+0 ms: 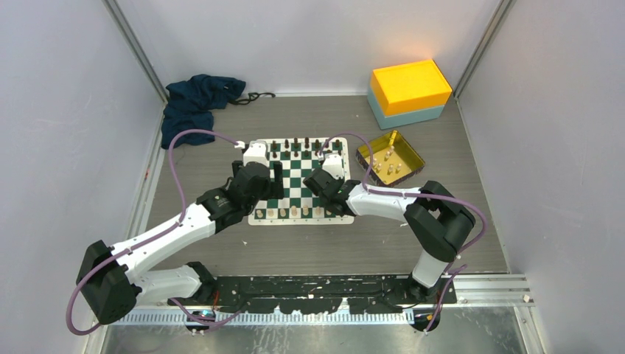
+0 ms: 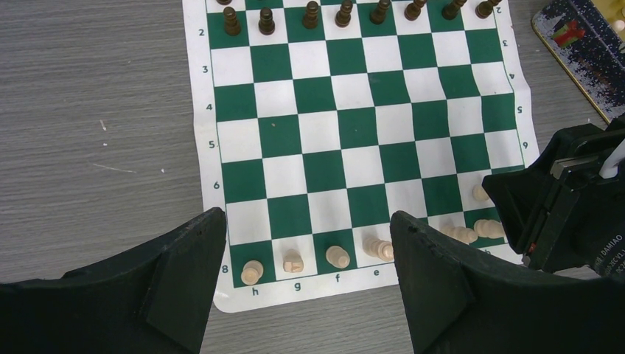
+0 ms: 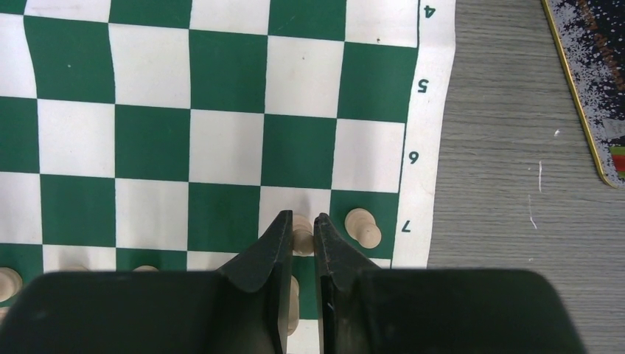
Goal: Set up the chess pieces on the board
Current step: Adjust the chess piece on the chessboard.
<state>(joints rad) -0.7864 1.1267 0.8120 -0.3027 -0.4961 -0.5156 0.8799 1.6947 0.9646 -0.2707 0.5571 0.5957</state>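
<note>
The green-and-white board [image 1: 296, 182] lies mid-table. Cream pieces stand along its near row: four show in the left wrist view, from the h8 piece [image 2: 252, 272] to the e-file piece [image 2: 379, 248]. My right gripper [image 3: 303, 230] is shut on a cream pawn [image 3: 302, 237] that stands on a white row-7 square, beside another cream pawn [image 3: 362, 227]. It sits over the board's near right corner [image 1: 329, 199]. My left gripper [image 2: 307, 217] is open and empty, above the near left part of the board [image 1: 274, 181].
Black pieces [image 2: 309, 15] line the far rows. A gold tray [image 1: 415, 151] with several cream pieces sits right of the board. A yellow-and-teal box [image 1: 410, 85] stands at the back right, a dark blue cloth [image 1: 195, 99] at the back left. The right arm [image 2: 567, 199] is close to the left gripper.
</note>
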